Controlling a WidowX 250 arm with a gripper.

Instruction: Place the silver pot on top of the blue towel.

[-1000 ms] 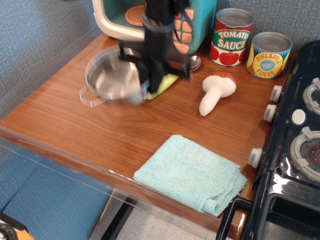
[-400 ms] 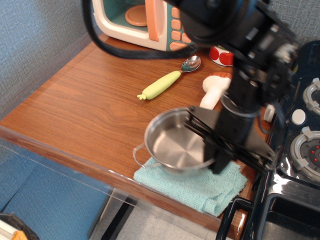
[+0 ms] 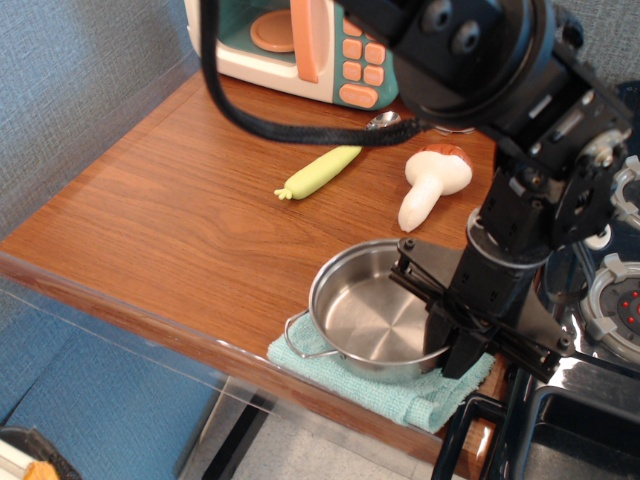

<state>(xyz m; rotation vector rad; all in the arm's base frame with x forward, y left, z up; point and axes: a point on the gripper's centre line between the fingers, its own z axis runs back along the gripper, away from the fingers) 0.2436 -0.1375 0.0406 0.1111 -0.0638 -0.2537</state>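
One step remains: the silver pot [image 3: 372, 322] sits on the blue towel [image 3: 400, 398], lower right; the tool [image 3: 452, 335] apparently pinches its rim, so release next.

The black arm reaches in from the upper right, wrist bent steeply downward; its gripper [image 3: 447, 345] points down at the near edge, fingers closed around something.

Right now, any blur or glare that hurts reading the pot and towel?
In observation.image the pot is sharp, with soft highlights inside but no blown-out glare; the towel shows clear texture where it is not covered; the gripper is dark and hides the pot's right rim; the near table edge carries a bright sheen.
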